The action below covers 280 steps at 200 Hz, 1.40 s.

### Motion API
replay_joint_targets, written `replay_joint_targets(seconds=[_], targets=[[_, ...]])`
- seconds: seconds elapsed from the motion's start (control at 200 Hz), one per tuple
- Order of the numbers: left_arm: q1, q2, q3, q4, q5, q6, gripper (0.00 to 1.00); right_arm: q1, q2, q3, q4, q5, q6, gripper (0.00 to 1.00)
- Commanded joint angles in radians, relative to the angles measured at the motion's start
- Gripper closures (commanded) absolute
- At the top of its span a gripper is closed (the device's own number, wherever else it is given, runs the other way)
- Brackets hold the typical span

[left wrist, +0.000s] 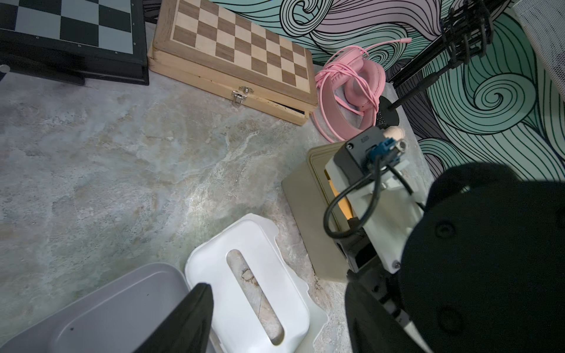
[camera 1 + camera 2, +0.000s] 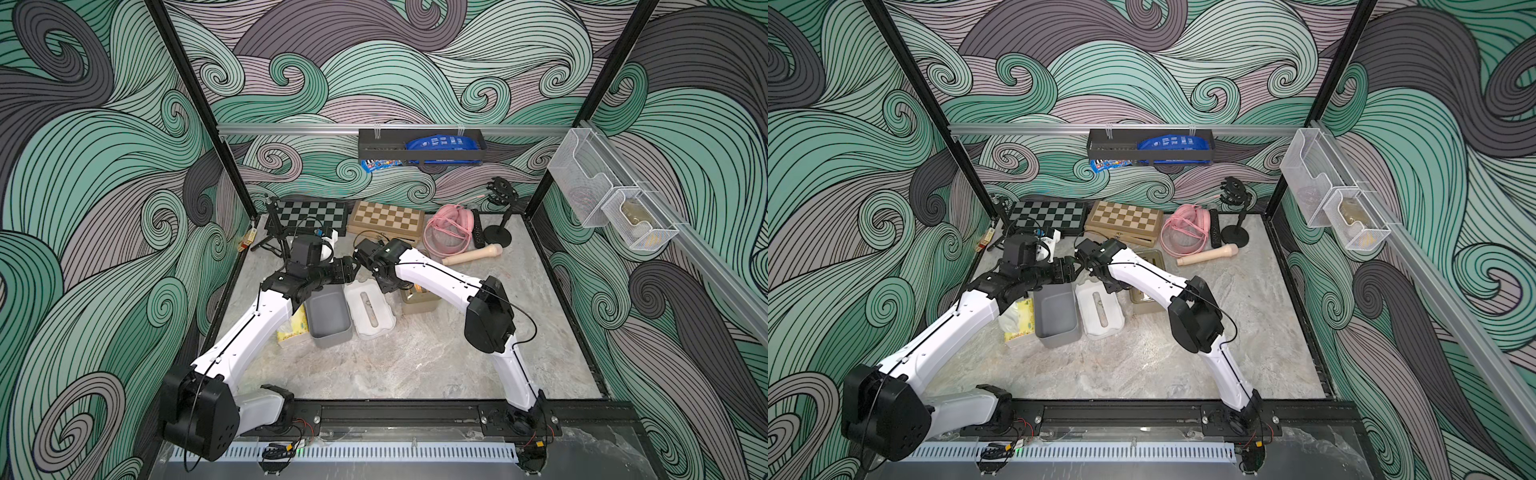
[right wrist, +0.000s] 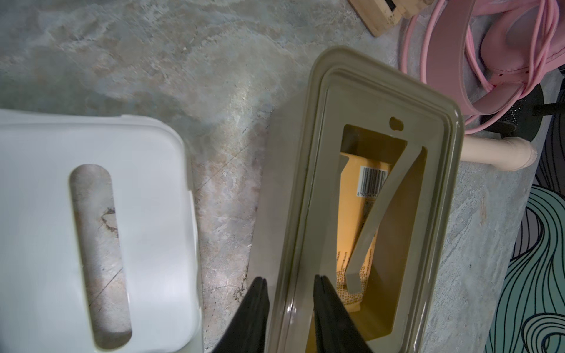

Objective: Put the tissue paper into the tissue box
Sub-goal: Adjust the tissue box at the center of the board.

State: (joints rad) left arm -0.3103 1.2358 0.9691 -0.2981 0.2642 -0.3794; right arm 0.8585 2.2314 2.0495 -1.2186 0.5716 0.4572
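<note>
Tissue paper: on surface, just beside grey tissue box's long side, lying parallel, beneath my left forearm.
Left claw: released, empty, nearer arm.
Right claw: straddling olive box rim, grip unclear.

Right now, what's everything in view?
tissue box: 1, grey, open, table centre
lid: 1, white, slotted, beside tissue box
tissue pack: 1, yellow-white, beside tissue box
olive box: 1, beside lid
chessboard: 1, black, back
chess box: 1, wooden, back
headphones: 1, pink, back
stand: 1, black, back corner
wall rack: 1, black, back rail
mesh baskets: 2, white, side rail
left gripper: 1, black, open, over lid
right gripper: 1, black, astride olive box rim
</note>
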Motion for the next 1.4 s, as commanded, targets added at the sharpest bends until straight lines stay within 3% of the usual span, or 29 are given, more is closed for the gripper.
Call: replay_joint_targets(seconds=[0.0, 0.325, 0.67, 0.806, 1.166, 1.396], targets=[[0.005, -0.029, 0.014, 0.04, 0.033, -0.004, 0.29, 0.02, 0.018, 0.003, -0.048, 0.025, 0.016, 0.72], [0.011, -0.03, 0.013, 0.04, 0.046, -0.002, 0.29, 0.022, 0.045, -0.008, -0.049, 0.019, 0.021, 0.86], [0.017, -0.041, 0.002, 0.044, 0.046, -0.001, 0.29, 0.022, 0.062, -0.055, -0.047, 0.035, 0.031, 0.88], [0.02, -0.044, 0.0, 0.045, 0.047, -0.002, 0.29, 0.022, 0.059, -0.076, -0.047, 0.049, 0.039, 1.0], [0.025, -0.048, 0.005, 0.042, 0.049, -0.004, 0.29, 0.022, -0.073, -0.027, -0.05, 0.112, 0.027, 1.0], [0.028, -0.044, 0.019, 0.04, 0.051, -0.006, 0.29, 0.014, -0.187, -0.011, -0.045, 0.032, 0.027, 1.0]])
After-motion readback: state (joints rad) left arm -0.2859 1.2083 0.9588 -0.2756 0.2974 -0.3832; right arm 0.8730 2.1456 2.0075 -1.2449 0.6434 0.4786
